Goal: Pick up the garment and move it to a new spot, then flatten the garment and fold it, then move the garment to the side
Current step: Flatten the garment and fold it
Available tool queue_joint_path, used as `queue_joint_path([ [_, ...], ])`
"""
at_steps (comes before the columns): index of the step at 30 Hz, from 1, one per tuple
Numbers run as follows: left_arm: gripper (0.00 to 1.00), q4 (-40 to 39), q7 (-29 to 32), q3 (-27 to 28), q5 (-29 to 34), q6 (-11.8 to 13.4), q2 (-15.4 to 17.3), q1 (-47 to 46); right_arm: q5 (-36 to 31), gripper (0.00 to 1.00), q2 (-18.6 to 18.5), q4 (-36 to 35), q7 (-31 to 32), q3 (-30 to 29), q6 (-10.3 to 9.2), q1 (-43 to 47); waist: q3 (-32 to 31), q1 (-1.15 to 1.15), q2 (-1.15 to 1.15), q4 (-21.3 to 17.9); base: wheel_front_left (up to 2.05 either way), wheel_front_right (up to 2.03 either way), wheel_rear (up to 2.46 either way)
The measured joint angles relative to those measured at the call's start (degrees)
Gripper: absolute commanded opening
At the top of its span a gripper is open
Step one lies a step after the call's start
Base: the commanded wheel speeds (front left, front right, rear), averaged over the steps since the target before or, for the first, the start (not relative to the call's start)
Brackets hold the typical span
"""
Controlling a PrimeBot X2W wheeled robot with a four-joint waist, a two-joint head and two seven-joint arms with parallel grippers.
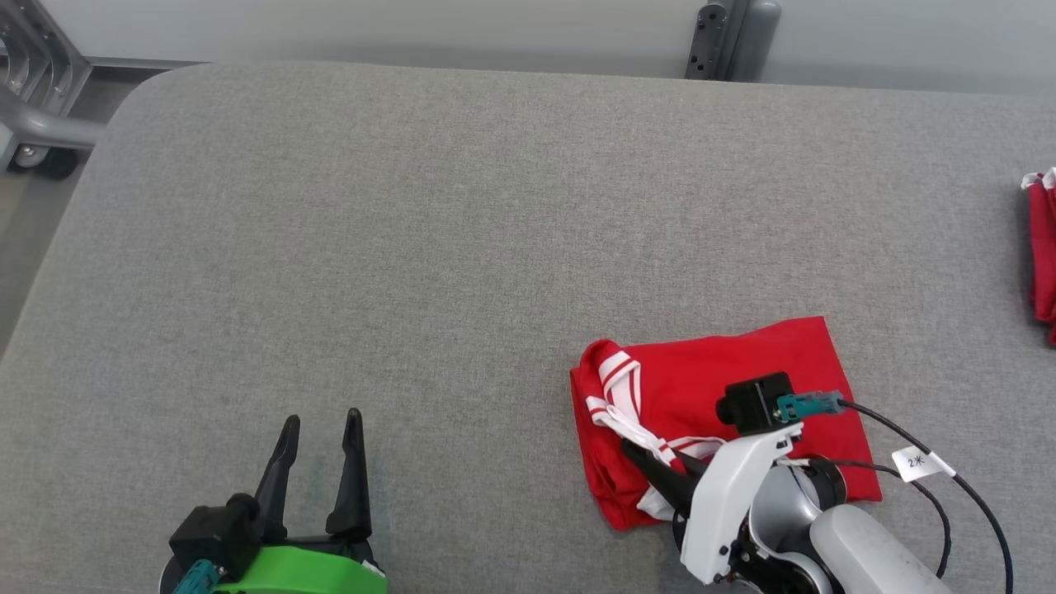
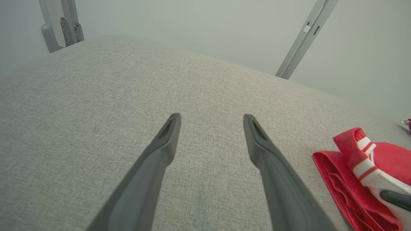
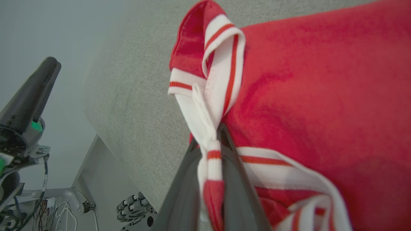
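Observation:
The garment [image 1: 726, 388] is red with white and red striped trim, folded into a rough square on the grey table at the lower right. My right gripper [image 1: 639, 452] lies low over its near left corner, shut on the striped trim; in the right wrist view the white trim of the garment [image 3: 305, 96] is pinched between the two dark fingers [image 3: 237, 179]. My left gripper [image 1: 320, 425] rests open at the lower left, well apart from the garment, with bare table between its fingers [image 2: 167, 141]. The garment [image 2: 350, 179] shows at the right edge of the left wrist view.
The grey fabric-covered table [image 1: 412, 247] spans the head view. Another red item with white trim [image 1: 1041, 247] lies at the far right edge. A grey metal post [image 1: 730, 37] stands behind the table, and a wheeled frame [image 1: 33, 124] sits at the far left.

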Motion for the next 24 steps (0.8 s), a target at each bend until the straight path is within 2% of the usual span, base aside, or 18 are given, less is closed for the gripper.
queue_joint_path([
  [9, 1.0, 0.5, 0.0, 0.0, 0.0, 0.0, 0.0, 0.0, 0.6, 0.0, -0.6, 0.4, 0.7, 1.7, 0.0, -0.5, -0.1, 0.0, 0.0, -0.9, 0.0, 0.0, 0.0],
  [10, 1.0, 0.6, 0.0, 0.0, 0.0, 0.0, 0.0, -0.1, 0.6, 0.09, -0.7, 0.6, 0.7, 1.8, 0.0, -0.5, 0.0, 0.0, 0.0, -1.0, 0.0, 0.0, 0.0],
  [12, 1.0, 0.9, 0.0, -0.1, -0.1, 0.0, 0.0, -0.1, 0.6, 0.51, -1.0, 0.8, 1.0, 2.3, 0.01, -0.6, -0.1, 0.0, 0.0, -1.0, 0.0, 0.0, 0.0],
  [13, 1.0, 1.0, 0.0, 0.0, -0.1, 0.0, 0.0, -0.1, 0.5, 1.0, -1.1, 0.8, 0.9, 2.3, 0.01, -0.7, -0.1, 0.0, 0.0, -1.1, 0.0, 0.0, 0.0],
  [20, 1.0, 2.1, 0.0, 1.4, -0.1, 0.0, 0.0, 0.0, -1.8, 1.0, -2.5, -1.5, -5.2, 0.5, 0.01, -1.3, -1.2, 0.0, 0.0, -1.6, 0.0, 0.0, 0.0],
  [24, 1.0, 2.2, 0.0, 3.1, 0.0, 0.0, 0.0, 0.3, -5.5, 1.0, -5.3, -4.6, -11.9, -5.5, 0.01, 1.0, -2.8, 0.0, 0.0, -1.8, 0.0, 0.0, 0.0],
])
